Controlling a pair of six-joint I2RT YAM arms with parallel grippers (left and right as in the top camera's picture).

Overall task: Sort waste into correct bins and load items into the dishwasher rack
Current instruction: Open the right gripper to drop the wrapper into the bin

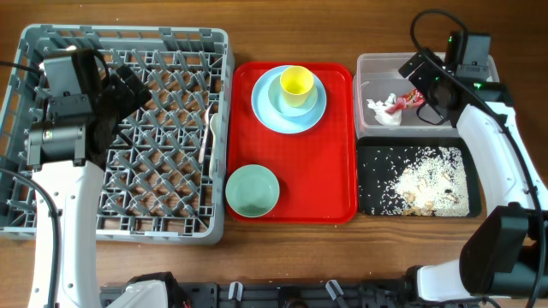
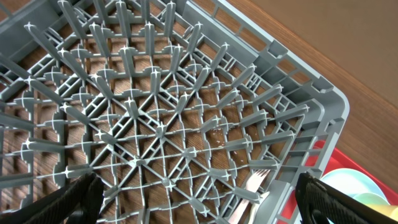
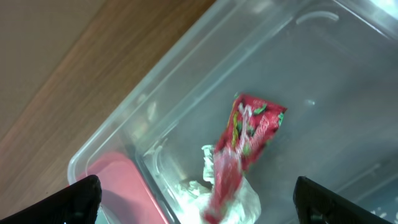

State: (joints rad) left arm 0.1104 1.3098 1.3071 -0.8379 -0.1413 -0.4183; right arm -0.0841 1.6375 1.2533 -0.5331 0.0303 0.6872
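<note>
The right gripper (image 3: 196, 190) hangs with jaws spread wide and empty above the clear tub (image 1: 377, 64), where the red snack wrapper (image 3: 252, 134) rests against the crumpled napkin (image 1: 383, 113). Its arm runs up the right side of the table (image 1: 291, 257), wrist angled inward over the tub. The left gripper (image 2: 196, 183), equally wide and holding nothing, hovers over the grey rack (image 1: 214, 128), with a white fork (image 2: 252, 183) lying in the corner below. Rice (image 1: 432, 184) covers the black tray (image 1: 368, 162) beside the tub.
</note>
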